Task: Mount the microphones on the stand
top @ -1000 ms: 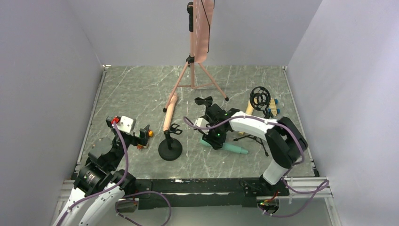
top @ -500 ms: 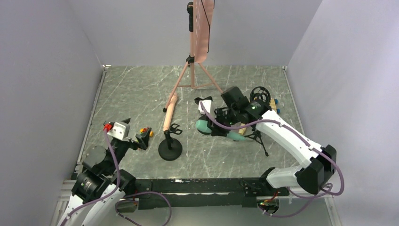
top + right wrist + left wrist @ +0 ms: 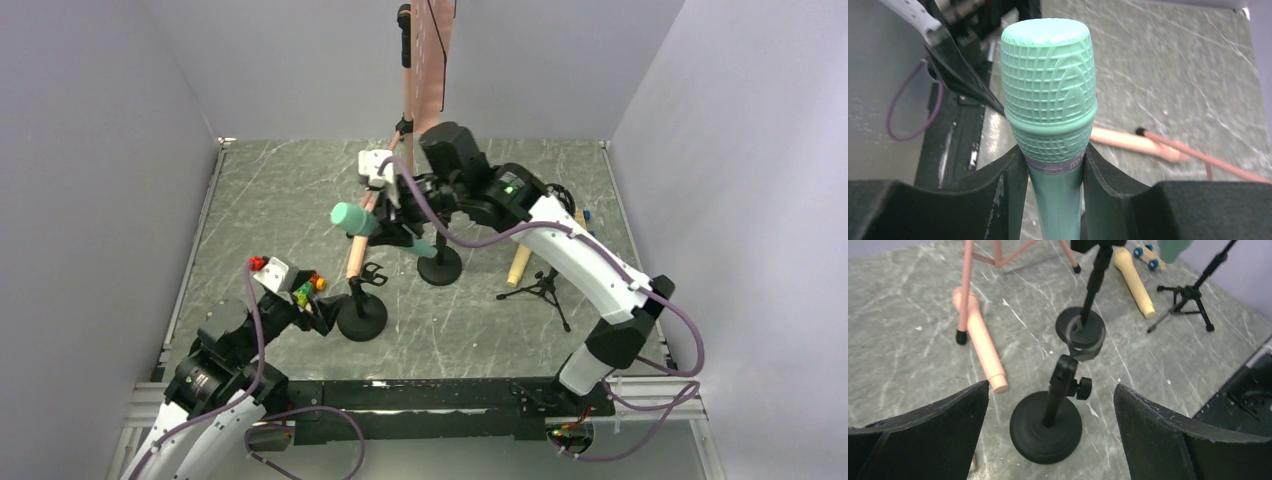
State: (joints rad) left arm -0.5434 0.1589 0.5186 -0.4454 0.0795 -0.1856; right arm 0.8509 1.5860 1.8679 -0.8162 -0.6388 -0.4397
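Table point(image 3: 280, 200): grey marbled top, and every item listed below sits on or above it.

Pink tripod stand point(image 3: 408, 150): upright at the far middle. One foot rests just beside the pale pink microphone point(image 3: 980, 342).

Arms: my right arm reaches across to the middle of the table. My left arm sits low at the near left corner.

Right gripper point(image 3: 1055, 175): clamped on the teal-green microphone point(image 3: 1048, 90), with my fingers point(image 3: 1008, 185) pressing its neck just below the head. The microphone is held off the table with its head pointing left. Its tail end is close to the top of the farther round-base stand point(image 3: 440, 268); I cannot confirm contact there.

Left gripper point(image 3: 1050, 405): jaws wide apart, holding nothing, facing the nearer round-base stand point(image 3: 1046, 427).

Small black tripod point(image 3: 540, 290): standing right of centre.

Pale pink microphone: lying flat on the table, behind the nearer round-base stand.

Tan-yellow microphone point(image 3: 1134, 280): lying flat, between the farther round-base stand and the small black tripod.
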